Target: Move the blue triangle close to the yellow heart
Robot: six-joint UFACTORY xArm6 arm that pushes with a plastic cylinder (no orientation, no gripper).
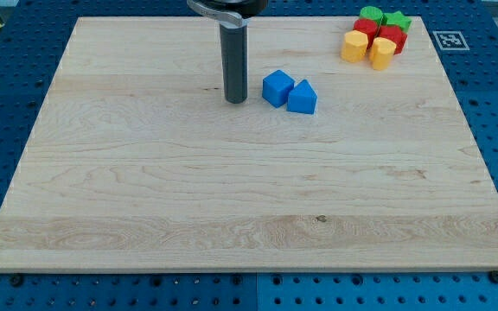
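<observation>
My tip (236, 100) (a bare rod, nothing to close) sits left of the blue cube (277, 88); skirt it, then nudge the blue triangle (302, 98) toward the yellow heart (381, 52).

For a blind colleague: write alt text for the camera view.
My tip rests on a wooden board, just left of a blue cube touching a blue triangle. Yellow, red and green blocks, the yellow heart among them, cluster at the view's top right.
</observation>
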